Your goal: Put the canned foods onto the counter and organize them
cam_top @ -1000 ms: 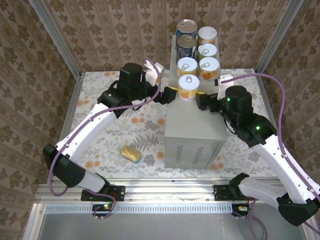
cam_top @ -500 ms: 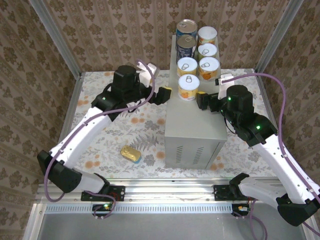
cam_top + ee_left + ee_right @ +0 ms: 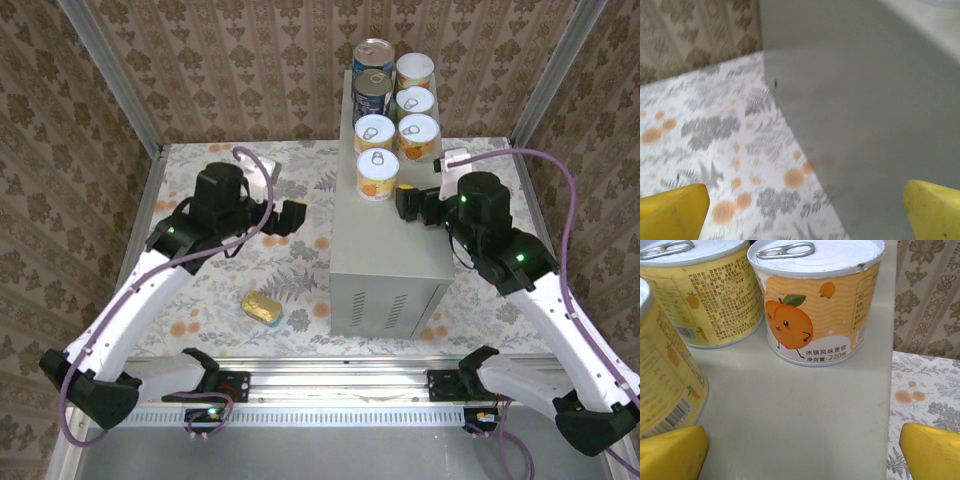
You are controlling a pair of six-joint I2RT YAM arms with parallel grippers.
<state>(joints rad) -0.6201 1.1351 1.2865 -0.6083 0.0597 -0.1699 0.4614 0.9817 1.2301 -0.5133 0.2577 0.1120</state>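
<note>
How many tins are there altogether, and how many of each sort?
Tall blue-labelled cans: 2, on the grey box
Short yellow-orange cans: 5, on the grey box
Flat oblong yellow tin: 1, on the floral floor
Total: 8

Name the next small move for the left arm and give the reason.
Probably lower the left hand toward the flat yellow tin. Seven cans already stand on the counter, while this tin lies alone on the floral surface, nearer the left arm. That hand is open and empty, so it looks free to fetch it.
</note>
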